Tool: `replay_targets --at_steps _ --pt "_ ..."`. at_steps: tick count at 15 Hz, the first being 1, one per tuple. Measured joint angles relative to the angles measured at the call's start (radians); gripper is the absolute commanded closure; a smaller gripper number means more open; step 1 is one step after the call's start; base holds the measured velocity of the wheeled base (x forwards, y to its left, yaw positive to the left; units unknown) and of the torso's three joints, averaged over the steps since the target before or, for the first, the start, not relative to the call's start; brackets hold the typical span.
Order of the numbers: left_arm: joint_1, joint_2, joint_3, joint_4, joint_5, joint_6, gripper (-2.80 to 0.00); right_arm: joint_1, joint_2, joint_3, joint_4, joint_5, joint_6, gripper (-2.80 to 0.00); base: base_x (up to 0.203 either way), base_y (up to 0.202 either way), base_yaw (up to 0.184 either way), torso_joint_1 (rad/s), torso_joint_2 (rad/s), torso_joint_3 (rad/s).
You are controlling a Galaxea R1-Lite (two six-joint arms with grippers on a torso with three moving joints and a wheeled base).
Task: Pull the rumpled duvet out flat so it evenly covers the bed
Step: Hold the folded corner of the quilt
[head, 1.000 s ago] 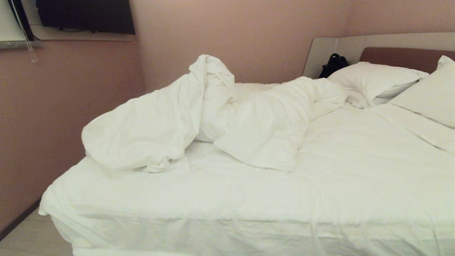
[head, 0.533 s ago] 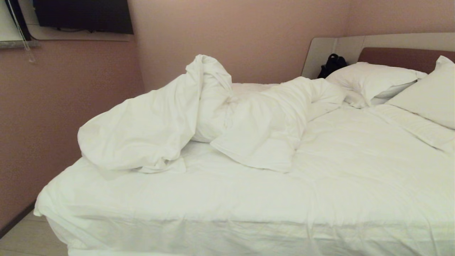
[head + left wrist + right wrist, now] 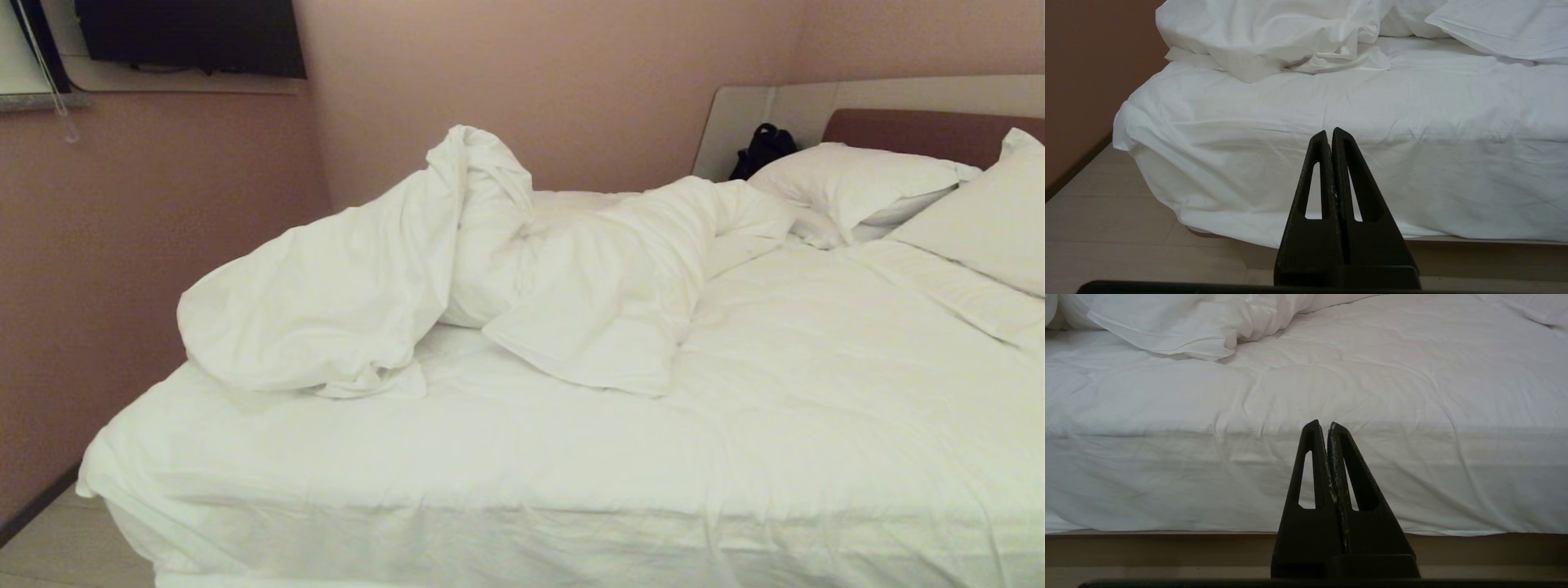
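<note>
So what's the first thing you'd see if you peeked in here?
A big white duvet heaped in a rumpled pile on the far left part of the bed. Two white pillows lie by the headboard. Both claws, left and right, point shut at the bed's near side.

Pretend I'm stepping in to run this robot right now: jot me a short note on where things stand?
Left gripper: shut, empty, short of the bed's near side.
Right gripper: shut, empty, likewise.
Duvet: bunched in a heap on the far left of the bed, toward the wall; pillows at the headboard.
Done: nothing, duvet untouched.
Left: grab the duvet and spread it flat over the bed.
</note>
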Motion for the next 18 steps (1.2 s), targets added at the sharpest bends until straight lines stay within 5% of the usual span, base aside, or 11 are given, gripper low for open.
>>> replay_targets --at_steps 7,11,18 --pt "0.000 0.000 -0.006 0.003 0.003 0.001 0.00 0.000 0.000 0.000 0.000 0.000 0.000 0.00 0.000 0.000 0.000 0.000 0.00 0.000" --pt "0.000 0.007 -0.115 0.066 -0.005 -0.016 0.00 0.000 0.000 0.000 0.000 0.000 0.000 0.00 0.000 0.000 0.000 0.000 0.00 0.000" --pt "0.000 0.295 -0.320 0.066 -0.026 -0.141 0.00 0.000 0.000 0.000 0.000 0.000 0.000 0.00 0.000 0.000 0.000 0.000 0.00 0.000"
